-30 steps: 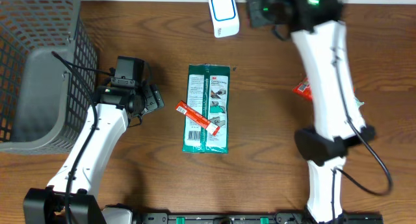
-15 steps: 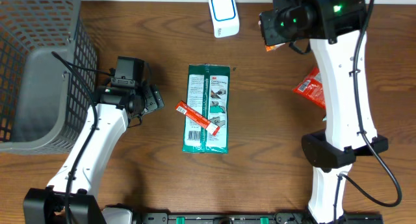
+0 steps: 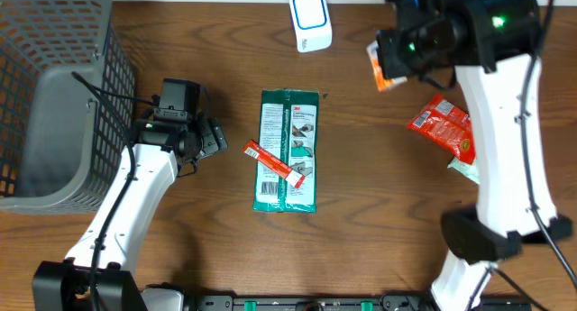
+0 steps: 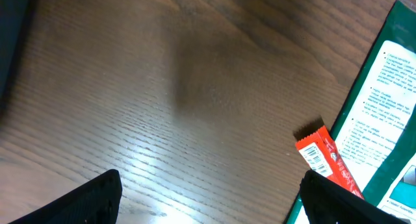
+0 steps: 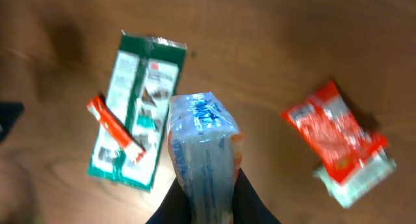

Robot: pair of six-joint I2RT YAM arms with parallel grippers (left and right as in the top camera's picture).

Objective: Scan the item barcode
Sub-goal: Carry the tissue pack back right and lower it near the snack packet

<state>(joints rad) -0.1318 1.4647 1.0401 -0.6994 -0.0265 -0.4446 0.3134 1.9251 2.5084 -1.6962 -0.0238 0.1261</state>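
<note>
My right hand (image 5: 209, 208) is clamped on the clear packet (image 5: 201, 139), 1 dark finger pressed to each side of its lower end. In the wrist view the packet stands up out of the grip, with blue print across its top and an orange edge down 1 side. From overhead it hangs above the wooden surface (image 3: 379, 212) near the far edge, to the right of the scanner (image 3: 309, 21) and apart from it. The scanner is a small white unit with a blue-ringed face, standing at the far edge. I cannot make out a barcode on the packet in either view.

My left hand (image 4: 209, 178) is spread wide and holds nothing, its 2 fingertips just showing at the bottom corners of the wrist view with bare wood between them. It sits low over the surface between the grey basket (image 3: 54, 122) on the left and the goods in the middle.

The green pack (image 3: 288, 150) lies flat at mid-surface, long side running front to back. The red bar (image 3: 267, 160) lies slantwise across its left edge, 1 end on the pack and the other on the wood. The red pouch (image 3: 442, 126) lies off to the right, partly over something pale green and white.
</note>
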